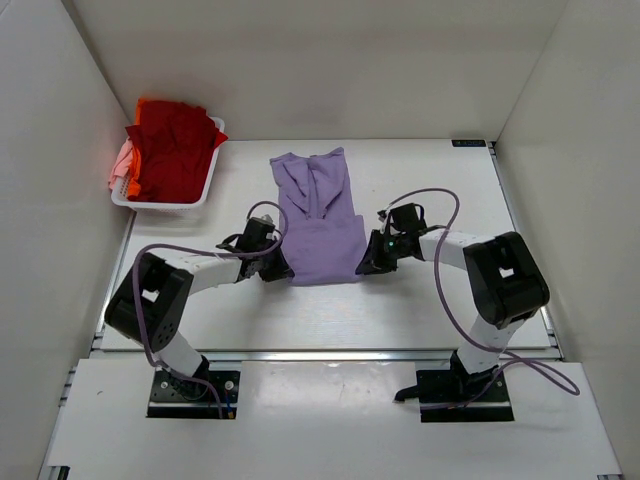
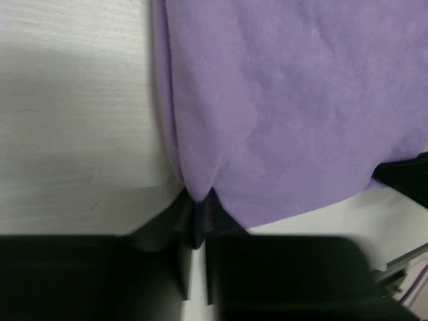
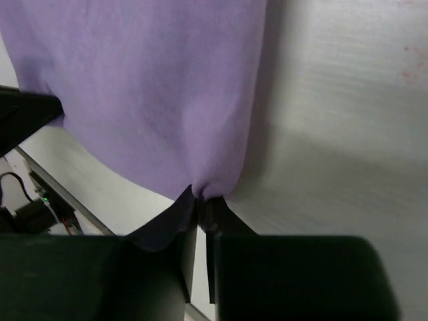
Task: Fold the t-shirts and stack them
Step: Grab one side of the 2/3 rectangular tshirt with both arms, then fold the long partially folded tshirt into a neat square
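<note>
A lavender t-shirt (image 1: 320, 215) lies lengthwise in the middle of the table, sleeves folded in at its far end. My left gripper (image 1: 283, 266) is shut on its near left corner, and in the left wrist view the cloth (image 2: 281, 100) bunches between the black fingers (image 2: 175, 221). On the near right corner my right gripper (image 1: 365, 264) is shut too, the purple cloth (image 3: 160, 87) pinched at the fingertips (image 3: 224, 217). Red (image 1: 172, 150), orange and pale pink t-shirts are heaped in the basket.
A white plastic basket (image 1: 205, 188) stands at the table's far left, against the left wall. White walls close in the table on three sides. Purple cables loop over both arms.
</note>
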You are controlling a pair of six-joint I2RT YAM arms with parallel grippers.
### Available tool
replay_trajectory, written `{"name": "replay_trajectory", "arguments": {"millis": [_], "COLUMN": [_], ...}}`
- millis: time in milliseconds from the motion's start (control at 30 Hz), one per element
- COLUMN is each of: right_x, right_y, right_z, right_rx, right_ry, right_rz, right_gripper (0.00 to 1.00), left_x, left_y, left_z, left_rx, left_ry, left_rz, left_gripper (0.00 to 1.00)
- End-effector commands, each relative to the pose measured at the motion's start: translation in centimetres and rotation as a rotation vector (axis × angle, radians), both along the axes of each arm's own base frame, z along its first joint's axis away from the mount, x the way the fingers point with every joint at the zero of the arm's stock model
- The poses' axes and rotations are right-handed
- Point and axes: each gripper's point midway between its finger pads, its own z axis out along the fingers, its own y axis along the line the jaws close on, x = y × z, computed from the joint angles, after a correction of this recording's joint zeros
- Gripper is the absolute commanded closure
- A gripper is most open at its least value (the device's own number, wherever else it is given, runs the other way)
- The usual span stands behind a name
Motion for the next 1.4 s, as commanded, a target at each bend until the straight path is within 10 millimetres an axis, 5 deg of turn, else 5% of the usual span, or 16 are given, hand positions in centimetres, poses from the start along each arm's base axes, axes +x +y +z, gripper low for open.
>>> {"name": "replay_trajectory", "arguments": {"millis": [0,133,400,500,633,700,867,900,1100,1133,1200,1233,1267,1300,1333,1367], "right_x": [1.0,-2.2,-13.3,-15.9,-16.2,-15.3,-8.4,-6.3,7.9,9.5,16.8,19.6,21.1,23.1,24.6,25.3], "right_y": [0.7,0.0,0.2,0.4,-0.1,-0.2,-0.6,-0.7,-1.5,-1.9,-2.3,-1.8,-2.3,-2.7,-2.8,-2.9], "right_z": [0.5,0.2,-0.2,-0.1,0.6,1.7,6.5,7.5,10.6,10.5,11.3,11.2,11.1,10.5,10.4,10.4], "right_rx": [0.019,-0.016,-0.034,-0.024,-0.004,0.021,0.073,0.089,0.046,0.034,0.032,0.024,0.012,0.0,-0.004,-0.016], "right_ry": [-0.024,-0.003,0.049,0.068,0.067,0.069,-0.027,-0.031,-0.162,-0.16,-0.218,-0.22,-0.221,-0.201,-0.192,-0.195], "right_rz": [-0.002,0.001,0.079,0.098,0.081,0.074,0.045,0.024,0.008,0.001,-0.017,-0.016,-0.031,-0.048,-0.056,-0.067], "right_gripper": [1.0,1.0,1.0,1.0,1.0,1.0,1.0,1.0,1.0,1.0,0.93,0.84,0.67,0.55,0.54,0.53], "left_x": [0.9,-2.4,-13.1,-15.4,-14.8,-13.2,-5.3,-4.1,12.6,14.6,21.9,23.9,26.3,28.1,28.8,29.7], "left_y": [-1.1,0.1,3.3,3.2,3.7,3.9,3.7,4.3,3.0,3.2,3.2,3.5,3.6,3.4,3.1,3.2], "left_z": [0.8,0.2,-2.0,-1.6,0.2,1.6,7.9,7.0,13.2,10.7,15.0,12.3,14.7,14.8,12.1,11.8], "left_rx": [-0.032,-0.017,0.068,0.058,-0.052,-0.072,-0.119,-0.093,-0.105,-0.077,-0.077,-0.058,-0.074,-0.103,-0.124,-0.139], "left_ry": [-0.031,-0.002,0.099,0.096,0.056,0.01,-0.113,-0.082,-0.252,-0.209,-0.324,-0.281,-0.324,-0.315,-0.254,-0.247], "left_rz": [-0.011,-0.043,-0.184,-0.203,-0.101,-0.077,-0.042,-0.033,-0.013,-0.002,0.045,0.075,0.094,0.093,0.091,0.091], "left_gripper": [1.0,1.0,1.0,1.0,1.0,1.0,1.0,1.0,1.0,1.0,0.98,0.81,0.53,0.26,0.23,0.21]}}
